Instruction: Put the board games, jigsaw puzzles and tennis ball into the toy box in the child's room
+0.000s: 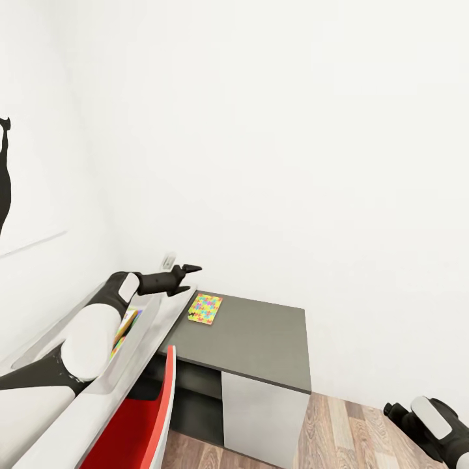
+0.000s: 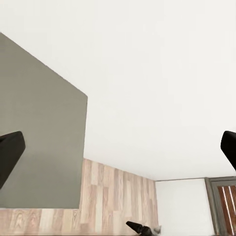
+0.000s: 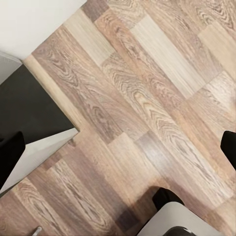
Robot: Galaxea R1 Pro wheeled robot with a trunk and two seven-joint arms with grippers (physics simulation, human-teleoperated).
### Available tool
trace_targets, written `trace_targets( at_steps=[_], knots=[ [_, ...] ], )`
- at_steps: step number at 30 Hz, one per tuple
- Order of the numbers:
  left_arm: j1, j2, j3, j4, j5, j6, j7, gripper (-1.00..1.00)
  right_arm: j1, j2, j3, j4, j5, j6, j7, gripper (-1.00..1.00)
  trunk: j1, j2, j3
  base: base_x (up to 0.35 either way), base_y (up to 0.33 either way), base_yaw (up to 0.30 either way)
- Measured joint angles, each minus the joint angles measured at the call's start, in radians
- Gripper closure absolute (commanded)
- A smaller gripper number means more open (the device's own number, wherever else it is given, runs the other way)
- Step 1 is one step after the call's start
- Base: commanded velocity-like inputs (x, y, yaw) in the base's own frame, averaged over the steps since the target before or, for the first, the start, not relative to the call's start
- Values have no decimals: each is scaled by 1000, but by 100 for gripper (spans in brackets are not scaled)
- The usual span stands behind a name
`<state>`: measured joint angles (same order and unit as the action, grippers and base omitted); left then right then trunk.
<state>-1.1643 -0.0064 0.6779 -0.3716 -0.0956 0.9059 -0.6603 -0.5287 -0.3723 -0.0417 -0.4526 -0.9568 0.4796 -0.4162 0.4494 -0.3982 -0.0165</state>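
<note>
**A:** Just beyond the left claw (image 1: pixel 184 279), on the dark table (image 1: pixel 260 339), sits one jigsaw (image 1: pixel 205 309), flat and untouched. Claw's tips are spread apart, holding nothing.

**B:** Right claw (image 3: pixel 118 145)?

**A:** Hanging low over the wood floor (image 3: pixel 147 98), well away from the table, fingers wide apart, empty too.

**B:** So progress is basically zero?

**A:** Can't say for sure tbh. No ball or other puzzle in sight. Something colourful (image 1: pixel 125 327) peeks out under the left arm in the pale toy box (image 1: pixel 150 326), maybe a game. I'd guess plenty is left.
</note>
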Motion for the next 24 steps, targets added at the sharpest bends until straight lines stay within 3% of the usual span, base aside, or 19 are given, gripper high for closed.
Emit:
trace_targets(
  at_steps=[7, 24],
  knots=[
    [1, 0, -29, 0, 0, -1, 5, -100, 0, 2, 1, 1, 4, -16, 0, -100, 0, 0, 0, 0, 0, 0],
    [1, -1, -35, 0, -1, -11, 36, -100, 0, 1, 0, 1, 3, -22, 0, -100, 0, 0, 0, 0, 0, 0]
  ],
)
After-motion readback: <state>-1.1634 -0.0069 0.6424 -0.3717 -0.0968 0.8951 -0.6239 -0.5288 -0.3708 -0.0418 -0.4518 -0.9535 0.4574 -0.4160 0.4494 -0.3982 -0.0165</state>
